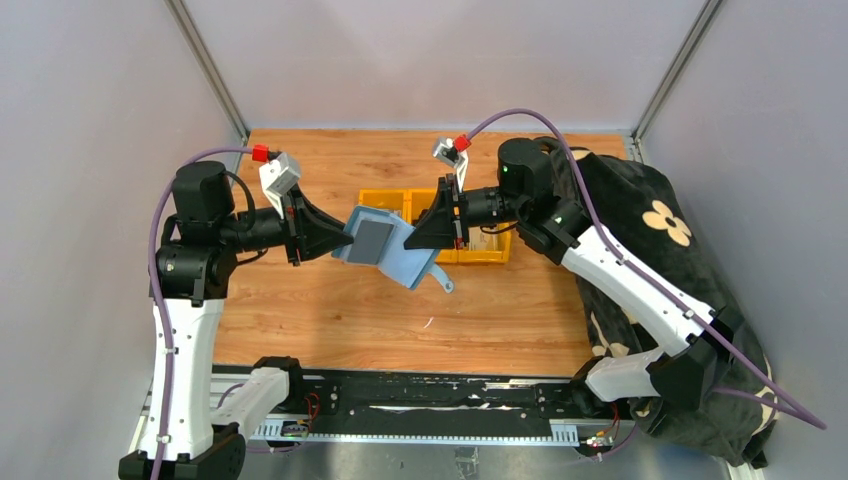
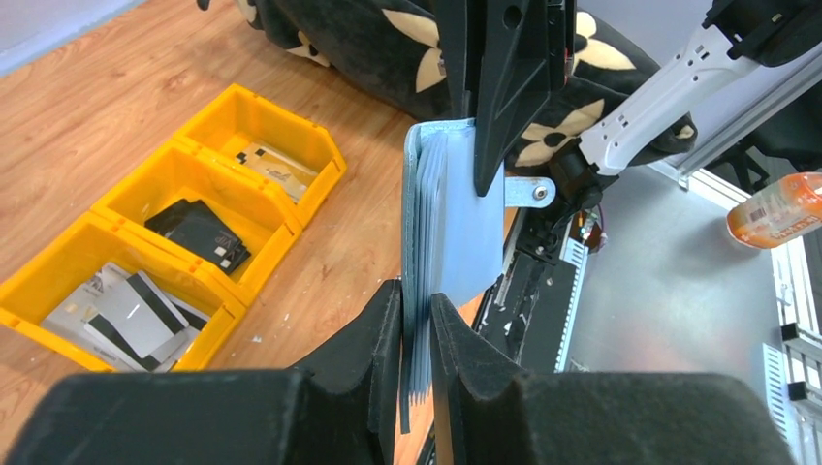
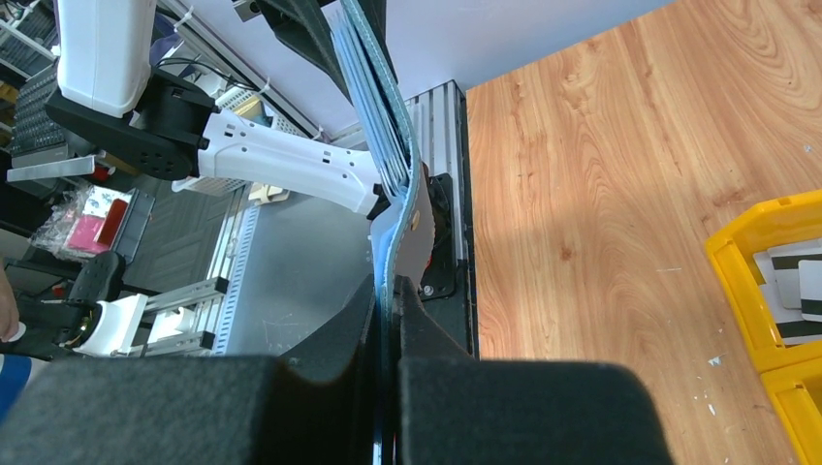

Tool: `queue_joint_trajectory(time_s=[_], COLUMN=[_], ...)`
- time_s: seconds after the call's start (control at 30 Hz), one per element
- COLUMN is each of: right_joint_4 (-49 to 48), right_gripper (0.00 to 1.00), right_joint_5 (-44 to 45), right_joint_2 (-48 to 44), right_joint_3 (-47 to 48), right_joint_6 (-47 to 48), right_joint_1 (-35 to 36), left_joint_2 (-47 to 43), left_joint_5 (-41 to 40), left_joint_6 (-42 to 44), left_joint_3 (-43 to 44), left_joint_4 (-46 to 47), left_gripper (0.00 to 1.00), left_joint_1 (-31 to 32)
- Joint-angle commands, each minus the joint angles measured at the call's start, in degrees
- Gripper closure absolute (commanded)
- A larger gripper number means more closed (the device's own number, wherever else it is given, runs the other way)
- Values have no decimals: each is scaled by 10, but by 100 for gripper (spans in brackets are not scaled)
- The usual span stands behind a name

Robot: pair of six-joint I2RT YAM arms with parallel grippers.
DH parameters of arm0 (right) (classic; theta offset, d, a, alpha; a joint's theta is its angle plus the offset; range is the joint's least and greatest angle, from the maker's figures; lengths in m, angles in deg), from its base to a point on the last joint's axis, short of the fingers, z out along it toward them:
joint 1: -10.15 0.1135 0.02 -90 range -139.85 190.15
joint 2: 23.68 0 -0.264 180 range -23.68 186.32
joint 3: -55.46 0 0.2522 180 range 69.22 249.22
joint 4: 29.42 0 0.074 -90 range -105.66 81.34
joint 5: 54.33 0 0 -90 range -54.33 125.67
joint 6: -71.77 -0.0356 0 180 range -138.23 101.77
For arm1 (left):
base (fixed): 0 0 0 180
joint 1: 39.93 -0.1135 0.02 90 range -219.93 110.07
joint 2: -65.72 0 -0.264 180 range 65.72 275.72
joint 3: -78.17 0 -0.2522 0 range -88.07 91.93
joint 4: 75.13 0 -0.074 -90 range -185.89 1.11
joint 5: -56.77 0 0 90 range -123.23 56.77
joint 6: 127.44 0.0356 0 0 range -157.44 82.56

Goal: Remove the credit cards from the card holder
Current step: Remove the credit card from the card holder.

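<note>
Black fingers of my left claw (image 2: 417, 334) are squeezed close together with only a thin gap. The thin blue leaves at one edge of the card holder (image 2: 454, 228) are pinched in that gap. I cannot tell if a card sits between those leaves. My right claw (image 3: 388, 325) is shut tight on the other edge of the same holder, so it hangs in the air between my two claws, over the wooden table (image 1: 330, 310). From above, the holder looks tilted, with a dark grey patch (image 1: 372, 240) on its top side and a small tab (image 1: 443, 284) sticking out from its near corner. Just behind it stands a row of yellow bins (image 2: 264, 250). Some credit cards (image 2: 136, 315) lie in them, pale ones in two bins and dark ones in the bin between. A black cloth with cream flowers (image 1: 660, 225) is heaped on the right side of the table.
</note>
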Motion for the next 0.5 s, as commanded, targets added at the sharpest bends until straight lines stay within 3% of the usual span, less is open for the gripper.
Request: queue_joint_trajectory(time_s=[0.0, 0.2, 0.33, 0.47], right_joint_4=[-41, -75, -95, -81], right_gripper=[100, 100, 100, 100], right_joint_5=[-20, -27, -33, -30], right_joint_2=[-19, -19, -14, -19], right_joint_3=[-7, -11, -13, -17], right_joint_6=[-11, -28, -38, -25], right_joint_1=[-8, -8, -6, -7], left_joint_2=[-8, -10, -7, -10], left_joint_5=[9, 22, 37, 39], left_joint_6=[45, 47, 31, 33], left_joint_3=[-1, 0, -6, 2], left_joint_4=[-33, -34, -33, -33], left_gripper=[81, 83, 70, 70], left_joint_1=[-3, -4, -3, -3])
